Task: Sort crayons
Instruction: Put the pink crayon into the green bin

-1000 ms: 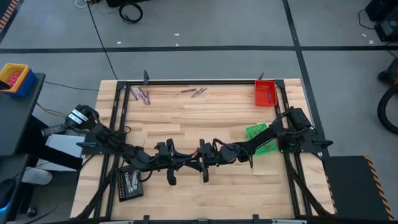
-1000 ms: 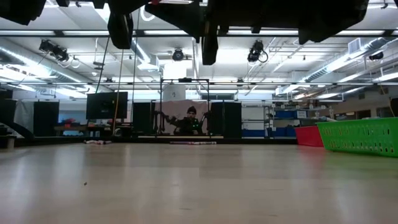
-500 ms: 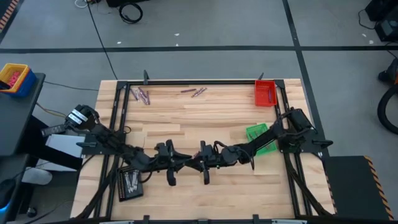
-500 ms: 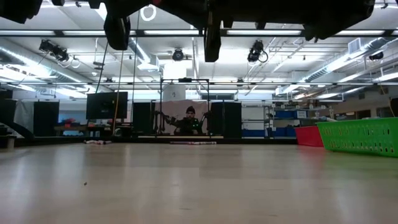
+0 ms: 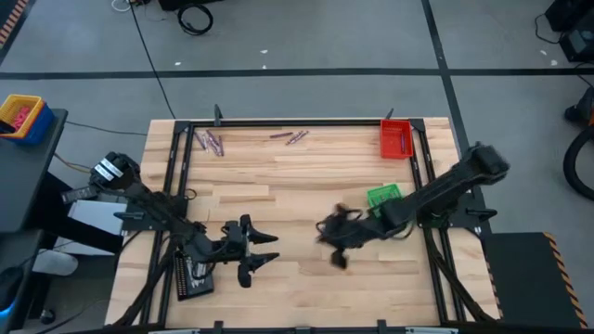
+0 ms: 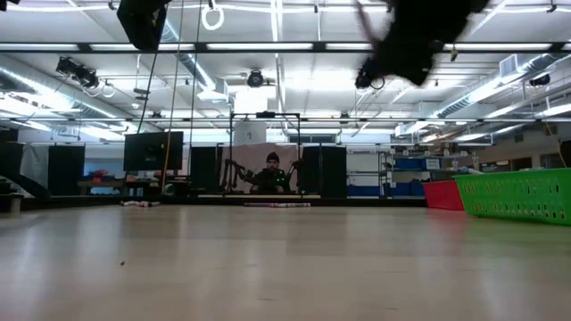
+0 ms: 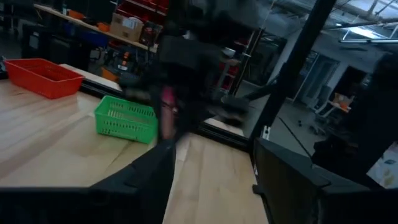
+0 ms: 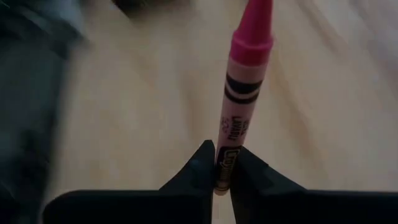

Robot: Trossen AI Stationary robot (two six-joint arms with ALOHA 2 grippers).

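Crayons (image 5: 214, 142) lay in two small bunches along the far edge of the desk (image 5: 297, 186), with more (image 5: 295, 137) a bit to their right. On the left, the black tray (image 5: 192, 276) sat at the near corner of the desk, and it looked like a few pale sticks lay inside. The left gripper (image 5: 258, 261) hung just beside that tray with its fingers partly open and nothing in them. To the right, the right gripper (image 5: 334, 249) was over the middle of the desk. Its fingers (image 8: 202, 168) were clenched on the bottom end of a pink crayon (image 8: 241, 99), which stuck straight out. The green tray (image 5: 383, 198) sat close behind that arm, and the red tray (image 5: 395, 139) sat at the far right corner.

I think the step was carrying one crayon to its tray. Next, the right arm would need to get over the right tray and let go gently.
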